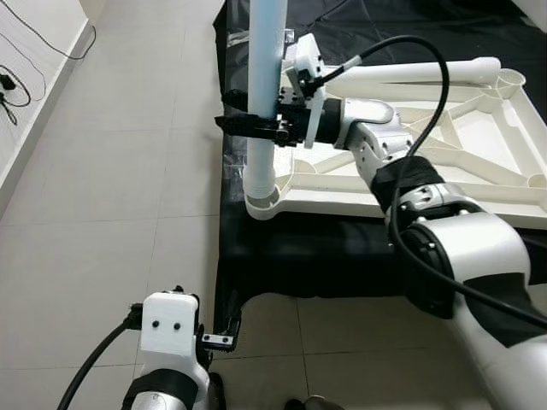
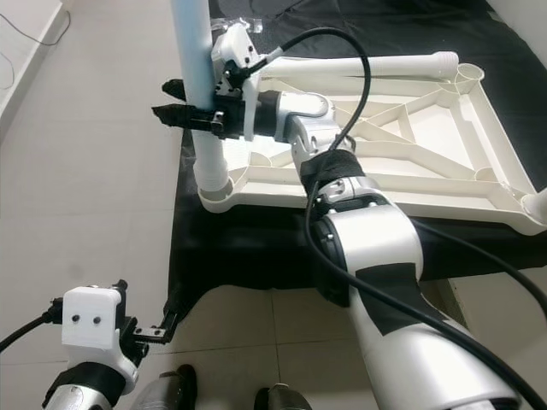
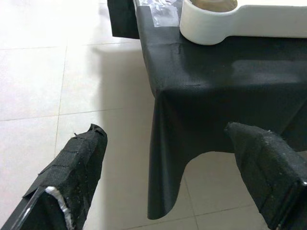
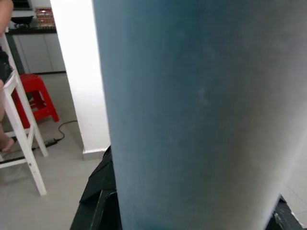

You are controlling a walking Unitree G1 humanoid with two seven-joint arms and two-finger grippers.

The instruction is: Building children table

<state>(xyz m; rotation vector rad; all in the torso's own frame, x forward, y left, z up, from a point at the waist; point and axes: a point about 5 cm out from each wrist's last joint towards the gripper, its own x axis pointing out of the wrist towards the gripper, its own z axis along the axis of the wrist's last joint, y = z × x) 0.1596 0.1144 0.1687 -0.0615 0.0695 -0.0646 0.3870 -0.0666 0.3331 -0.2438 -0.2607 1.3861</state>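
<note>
Table top: the white table top lies upside down on a black cloth, its ribs facing up; its near left corner is close to the cloth's left edge.
Cloth edge: the cloth hangs down over the front and ends in a curved corner above the tiled floor.
Open room: to the left of the cloth the floor is wide and bare up to the wall, where thin cables lie; in front of the cloth there is also free tile.
Upright leg: a pale blue-white table leg stands upright in the socket at the near left corner of the table top.
Second leg: another white leg lies along the far side of the table top.
Right gripper: the right gripper is closed around the upright leg, about at its middle height, one black finger on each side.
Left gripper: the left gripper hangs low before the cloth's front corner, its fingers wide apart and holding nothing.
Background: in the right wrist view a red stool and a white stand are seen.
</note>
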